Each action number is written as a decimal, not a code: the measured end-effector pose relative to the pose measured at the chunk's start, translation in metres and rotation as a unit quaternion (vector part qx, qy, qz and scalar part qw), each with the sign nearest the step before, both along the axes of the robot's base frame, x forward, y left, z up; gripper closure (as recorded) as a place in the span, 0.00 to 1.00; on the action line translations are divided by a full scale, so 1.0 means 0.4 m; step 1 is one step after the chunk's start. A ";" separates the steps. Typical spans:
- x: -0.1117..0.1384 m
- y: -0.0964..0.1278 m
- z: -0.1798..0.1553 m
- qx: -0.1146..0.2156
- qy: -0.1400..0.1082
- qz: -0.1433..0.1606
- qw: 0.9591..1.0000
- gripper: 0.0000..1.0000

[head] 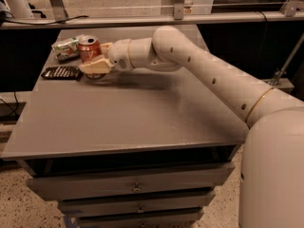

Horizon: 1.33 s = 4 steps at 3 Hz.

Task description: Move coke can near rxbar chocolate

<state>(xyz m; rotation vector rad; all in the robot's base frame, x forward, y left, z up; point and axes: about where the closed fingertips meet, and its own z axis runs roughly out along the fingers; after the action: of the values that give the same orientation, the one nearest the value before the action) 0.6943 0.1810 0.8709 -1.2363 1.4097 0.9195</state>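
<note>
The coke can (88, 47), red-orange with a silver top, stands upright at the back left of the grey table (142, 113). My gripper (97, 57) reaches in from the right and is opening around the can, one cream finger (95, 66) across its lower front and the other behind it. The rxbar chocolate (61, 72), a flat dark wrapper, lies on the table just left of the can, a short gap from the front finger.
A white-and-green snack packet (65, 46) lies behind the rxbar, touching or nearly touching the can's left side. My arm (204, 75) crosses the table's right half. Drawers (135, 186) sit under the table top. A rail (156, 19) runs behind the table.
</note>
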 end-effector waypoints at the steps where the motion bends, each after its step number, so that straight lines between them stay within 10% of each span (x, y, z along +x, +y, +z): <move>1: -0.017 -0.013 -0.025 0.000 0.024 0.002 1.000 0.00; 2: -0.025 -0.057 -0.017 0.001 0.027 -0.009 1.000 0.00; 4: -0.011 -0.323 0.173 0.009 -0.081 -0.061 0.995 0.00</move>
<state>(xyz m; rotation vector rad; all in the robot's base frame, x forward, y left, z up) 0.6900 0.0518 0.9399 -1.1714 1.3282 0.7304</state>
